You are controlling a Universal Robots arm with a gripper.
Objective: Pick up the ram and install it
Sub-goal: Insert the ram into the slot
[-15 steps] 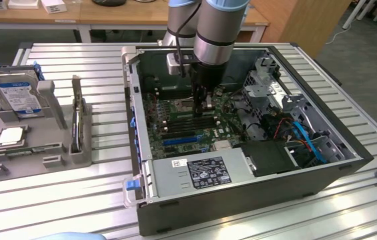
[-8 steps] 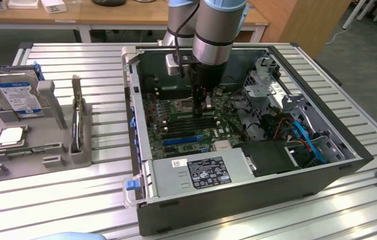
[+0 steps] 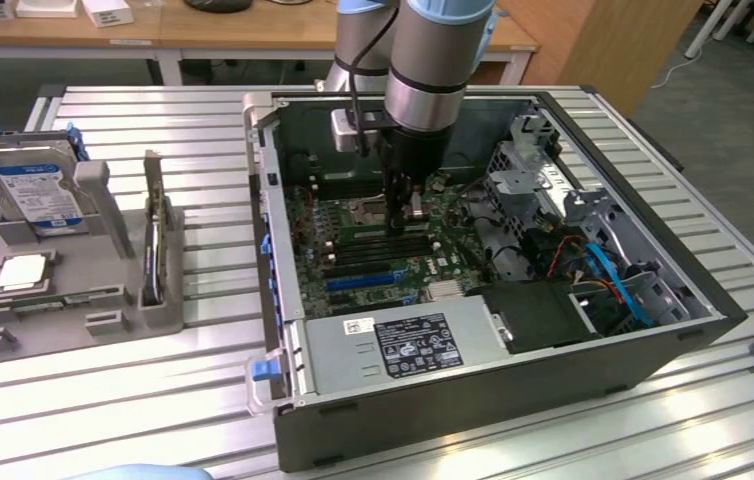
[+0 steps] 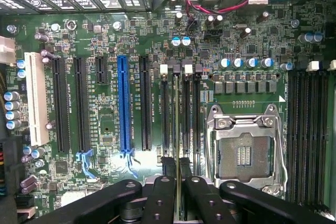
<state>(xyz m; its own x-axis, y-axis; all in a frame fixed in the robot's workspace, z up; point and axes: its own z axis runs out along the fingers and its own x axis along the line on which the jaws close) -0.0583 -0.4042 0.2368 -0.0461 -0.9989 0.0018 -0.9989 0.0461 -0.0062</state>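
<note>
My gripper (image 3: 405,212) hangs low inside the open computer case (image 3: 284,300), just above the motherboard (image 3: 350,250). In the wrist view its black fingers (image 4: 163,192) are shut on the ram (image 4: 179,184), seen edge-on as a thin green strip between them. The gripper (image 4: 179,167) holds the strip in line with the row of long black memory slots (image 4: 176,114), beside the open CPU socket (image 4: 244,150). Whether the ram's lower edge touches a slot is hidden by the fingers.
On the exterior view's left, a grey holder (image 3: 110,320) carries a silver hard drive (image 3: 37,190), a square CPU chip (image 3: 24,272) and a narrow board on edge (image 3: 153,250). A power supply (image 3: 397,345), drive cage (image 3: 537,170) and cables (image 3: 604,270) crowd the case.
</note>
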